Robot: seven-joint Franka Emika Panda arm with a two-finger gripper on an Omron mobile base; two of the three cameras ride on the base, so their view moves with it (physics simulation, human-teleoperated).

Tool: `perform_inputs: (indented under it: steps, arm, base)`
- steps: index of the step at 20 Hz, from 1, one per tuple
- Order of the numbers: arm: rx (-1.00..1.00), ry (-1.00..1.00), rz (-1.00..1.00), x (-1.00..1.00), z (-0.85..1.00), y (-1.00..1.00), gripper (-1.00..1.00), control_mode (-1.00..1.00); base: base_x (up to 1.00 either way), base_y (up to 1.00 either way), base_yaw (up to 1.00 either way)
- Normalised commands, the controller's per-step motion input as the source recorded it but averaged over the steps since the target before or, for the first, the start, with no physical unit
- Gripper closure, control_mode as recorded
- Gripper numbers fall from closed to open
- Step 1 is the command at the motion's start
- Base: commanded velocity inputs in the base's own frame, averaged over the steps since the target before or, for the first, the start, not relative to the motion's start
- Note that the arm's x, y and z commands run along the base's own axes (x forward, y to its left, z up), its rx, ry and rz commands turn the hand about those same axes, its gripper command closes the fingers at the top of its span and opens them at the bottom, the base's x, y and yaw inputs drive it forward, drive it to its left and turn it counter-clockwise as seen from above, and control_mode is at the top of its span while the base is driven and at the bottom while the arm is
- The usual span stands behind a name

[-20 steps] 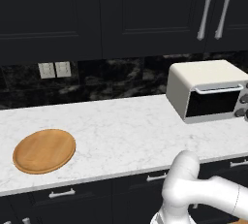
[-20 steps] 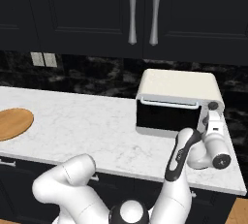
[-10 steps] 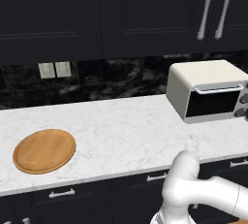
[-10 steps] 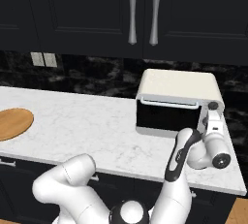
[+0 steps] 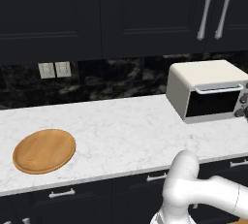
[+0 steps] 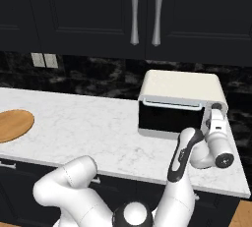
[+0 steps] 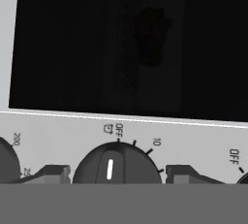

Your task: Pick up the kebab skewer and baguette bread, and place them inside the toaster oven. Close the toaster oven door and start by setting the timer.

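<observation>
Pincer (image 7: 116,174) fingertips (image 7: 48,173) spread either side of timer knob (image 7: 116,167), not gripping; pointer at "OFF", next mark "10"; neighbouring dial reads "200".

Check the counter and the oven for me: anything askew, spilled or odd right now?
Nothing stands out. The toaster oven sits square on the counter with its door shut. The wooden plate lies flat and bare. In the hand view the gripper straddles the timer knob, whose mark points to OFF.

One toaster oven (image 5: 209,91), one wooden plate (image 5: 44,150), two wall outlets (image 5: 54,69), two silver upper-cabinet handles (image 6: 145,13), three dials (image 7: 116,166).
</observation>
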Motion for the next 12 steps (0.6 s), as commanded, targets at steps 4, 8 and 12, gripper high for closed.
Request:
perform_inputs:
  steps: [4,8,12]
  arm:
    - [0.0,-0.01,-0.01,0.01,0.0,0.0,1.0,-1.0]
    - [0.0,-0.04,-0.07,0.0,0.0,0.14,1.0,-1.0]
    - [0.0,-0.06,-0.1,0.0,0.0,0.17,1.0,-1.0]
  base:
    - [0.0,0.0,0.0]
    - [0.0,0.0,0.0]
    - [0.0,0.0,0.0]
